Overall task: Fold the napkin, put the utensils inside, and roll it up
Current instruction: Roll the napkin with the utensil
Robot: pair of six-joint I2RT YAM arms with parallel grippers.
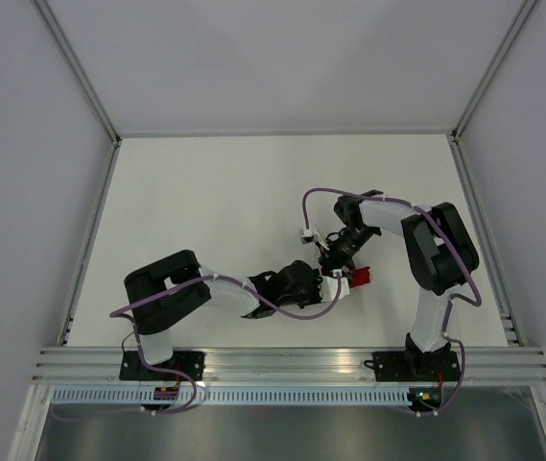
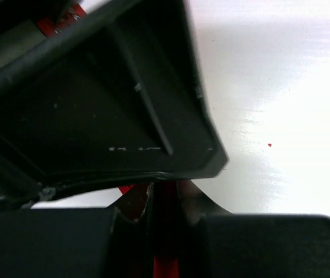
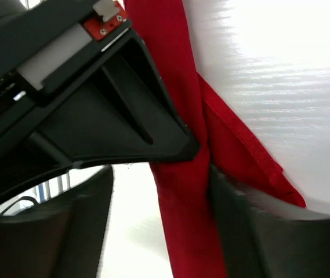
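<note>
The red napkin (image 1: 357, 279) is bunched into a narrow roll, and only a small end shows past the two grippers in the top view. My left gripper (image 1: 326, 281) is shut on it; in the left wrist view a thin strip of red cloth (image 2: 166, 267) sits pinched between the jaws (image 2: 165, 231). My right gripper (image 1: 336, 263) reaches down from behind onto the same spot. In the right wrist view its jaws (image 3: 159, 231) stand apart, and the red roll (image 3: 182, 191) lies against the right finger (image 3: 240, 231). No utensils are in sight.
The white table (image 1: 215, 192) is bounded by grey walls and an aluminium rail along the near edge (image 1: 292, 363). The two grippers are pressed close together, each filling the other's wrist view, as with the left gripper's body (image 3: 83, 104).
</note>
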